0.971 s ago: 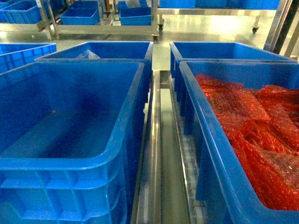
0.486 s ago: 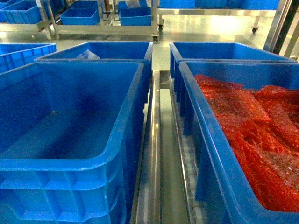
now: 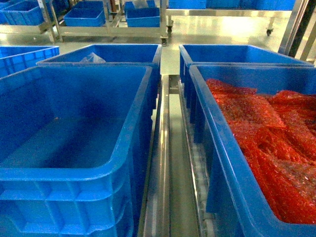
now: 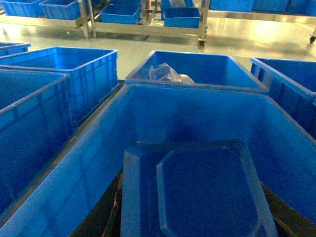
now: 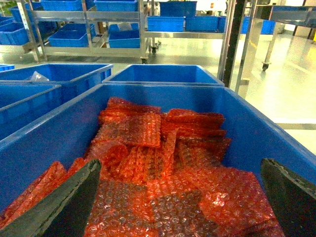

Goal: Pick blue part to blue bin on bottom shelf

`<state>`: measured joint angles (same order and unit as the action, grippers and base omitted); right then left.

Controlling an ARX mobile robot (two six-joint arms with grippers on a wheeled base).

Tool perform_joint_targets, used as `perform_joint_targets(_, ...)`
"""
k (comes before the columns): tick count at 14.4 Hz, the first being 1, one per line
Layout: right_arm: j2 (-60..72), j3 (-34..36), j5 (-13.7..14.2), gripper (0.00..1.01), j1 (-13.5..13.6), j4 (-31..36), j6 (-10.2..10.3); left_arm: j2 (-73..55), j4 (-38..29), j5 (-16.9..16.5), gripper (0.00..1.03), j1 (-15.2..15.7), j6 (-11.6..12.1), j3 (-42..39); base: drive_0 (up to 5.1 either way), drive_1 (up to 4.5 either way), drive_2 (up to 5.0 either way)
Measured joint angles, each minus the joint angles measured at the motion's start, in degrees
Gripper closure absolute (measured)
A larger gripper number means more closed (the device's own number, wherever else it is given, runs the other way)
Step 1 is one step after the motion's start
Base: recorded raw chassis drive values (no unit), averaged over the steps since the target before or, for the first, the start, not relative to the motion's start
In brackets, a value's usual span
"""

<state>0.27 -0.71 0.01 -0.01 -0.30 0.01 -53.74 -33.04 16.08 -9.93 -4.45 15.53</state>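
Note:
The blue part (image 4: 197, 190), a flat tray-like piece with cut corners, fills the bottom of the left wrist view. My left gripper (image 4: 197, 219) is shut on it, with dark fingers (image 4: 112, 212) showing at its sides. It hangs over the empty blue bin (image 4: 148, 111), which the head view shows at the near left (image 3: 74, 174). The bin sits on the bottom shelf, whose steel rail (image 3: 160, 163) runs between the crates. My right gripper (image 5: 177, 197) is open above red bubble-wrap bags (image 5: 148, 158). Neither gripper shows in the head view.
The twin blue crate (image 3: 217, 143) full of red bags stands at the right. Two more blue crates sit behind, the left one (image 3: 123, 49) holding a clear plastic bag (image 3: 91, 58). Another crate (image 3: 24, 52) is far left. Steel racks (image 3: 113, 30) with blue bins stand across the floor.

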Motion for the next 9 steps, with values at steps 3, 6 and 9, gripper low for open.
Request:
perform_joint_targets(3,0.0,0.0,0.0,0.03,0.0,0.0,0.0,0.0,0.0,0.0,0.59,0.0,0.0,0.0,0.0,0.0,0.0)
perform_joint_targets(6,0.0,0.0,0.0,0.03,0.0,0.0,0.0,0.0,0.0,0.0,0.59,0.0,0.0,0.0,0.0,0.0,0.0)
perform_joint_targets(9,0.0,0.0,0.0,0.03,0.0,0.0,0.0,0.0,0.0,0.0,0.59,0.0,0.0,0.0,0.0,0.0,0.0)
